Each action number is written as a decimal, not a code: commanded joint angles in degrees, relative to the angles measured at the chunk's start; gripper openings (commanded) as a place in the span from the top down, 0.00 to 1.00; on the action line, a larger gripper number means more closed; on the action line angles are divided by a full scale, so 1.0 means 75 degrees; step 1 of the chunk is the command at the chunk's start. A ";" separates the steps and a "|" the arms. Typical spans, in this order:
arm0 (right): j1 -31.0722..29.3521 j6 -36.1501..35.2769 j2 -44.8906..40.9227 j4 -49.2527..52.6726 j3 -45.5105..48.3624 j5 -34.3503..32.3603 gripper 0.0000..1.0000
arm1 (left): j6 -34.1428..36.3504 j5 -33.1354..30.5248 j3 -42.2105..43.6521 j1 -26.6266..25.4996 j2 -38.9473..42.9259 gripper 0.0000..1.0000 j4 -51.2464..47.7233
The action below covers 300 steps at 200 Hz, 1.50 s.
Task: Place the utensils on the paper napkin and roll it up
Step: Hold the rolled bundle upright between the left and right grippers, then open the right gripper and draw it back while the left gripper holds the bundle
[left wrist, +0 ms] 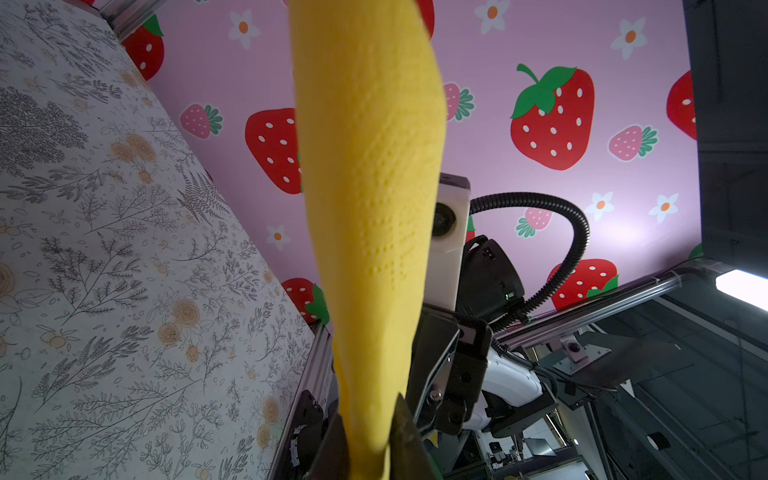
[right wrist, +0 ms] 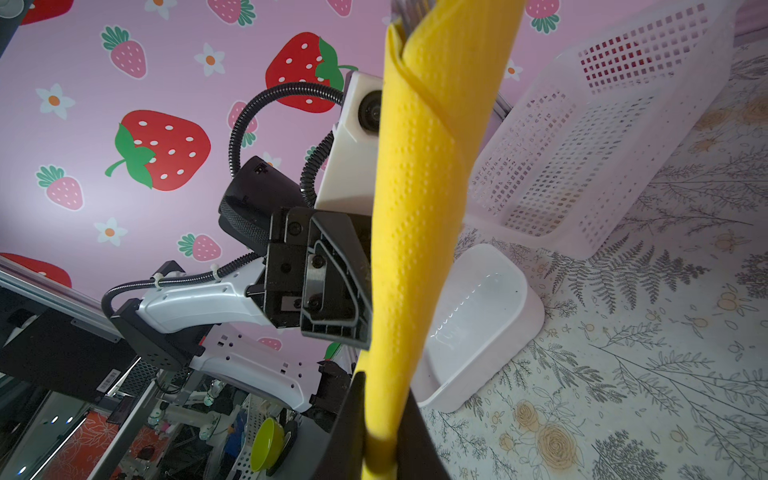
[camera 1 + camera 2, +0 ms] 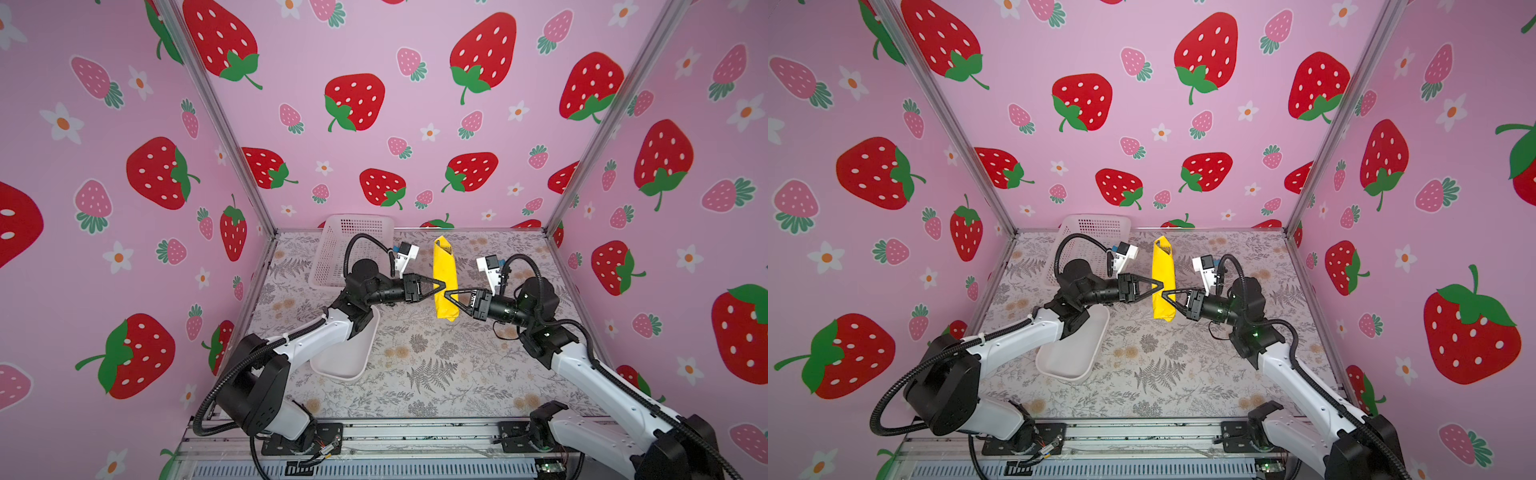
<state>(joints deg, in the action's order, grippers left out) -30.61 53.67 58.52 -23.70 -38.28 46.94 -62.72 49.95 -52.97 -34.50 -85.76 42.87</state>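
Yellow paper napkin (image 3: 443, 262) is rolled into a tube around the utensils (image 2: 405, 7), whose tips show at one open end. We hold it above the table (image 3: 415, 353). The left gripper (image 3: 444, 285) and right gripper (image 3: 447, 296) each clamp the roll from opposite sides, so the wrap cannot spring open.

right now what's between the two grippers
The rolled yellow napkin: the left gripper pinches it from one side, the right gripper from the other. Both top views show it.
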 commanded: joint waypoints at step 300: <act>0.0003 -0.0669 -0.0329 0.0311 -0.0087 -0.0902 0.58 | 0.0974 0.0446 0.0415 0.1125 0.0503 0.99 -0.0041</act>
<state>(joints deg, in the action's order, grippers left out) -30.61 50.28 56.77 -21.58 -38.28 41.36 -56.64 51.11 -49.36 -27.57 -83.00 41.65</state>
